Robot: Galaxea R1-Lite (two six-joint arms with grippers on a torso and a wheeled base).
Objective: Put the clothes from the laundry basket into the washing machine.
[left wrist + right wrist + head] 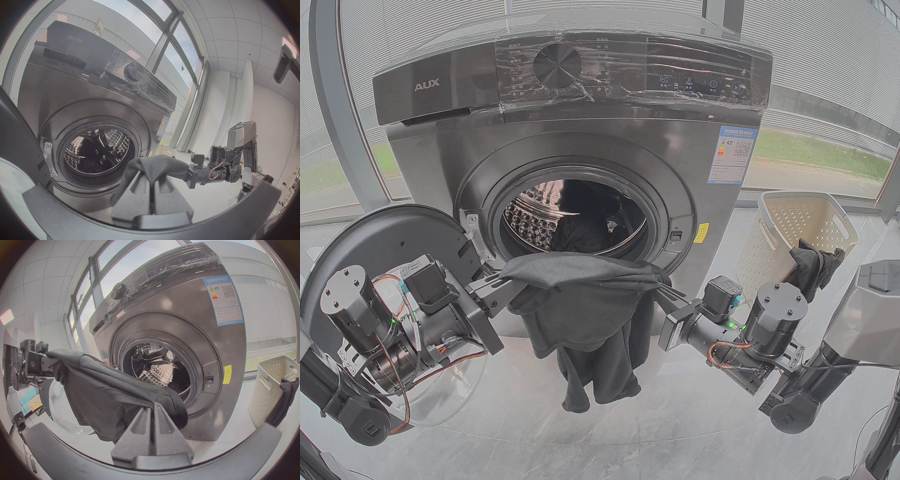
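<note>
**Two Arms Hold a Dark Cloth at the Washer's Mouth**

The dark cloth (pixel 581 300) hangs between the two arms, right in front of the washing machine (pixel 569 137). Its top edge is stretched flat across the bottom of the round opening (pixel 575 215), and the rest droops down toward the floor (pixel 687 425) without touching it.

The left arm comes in low from the left, wrist turned sideways. The left gripper (pixel 507 286) points to the right, with its jaws pressed together on one end of the cloth. The right arm comes in from the right side, bent at the elbow. The right gripper (pixel 667 295) points left, and its jaws pinch the other end — both grippers sit at about the same height.

The washer door (pixel 381 244) is swung wide open on the left. More dark clothes (pixel 584 228) lie inside the drum.

The laundry basket (pixel 800 219) stands on the floor to the right of the machine, tipped a little — another dark piece (pixel 812 265) hangs over its front rim.
</note>
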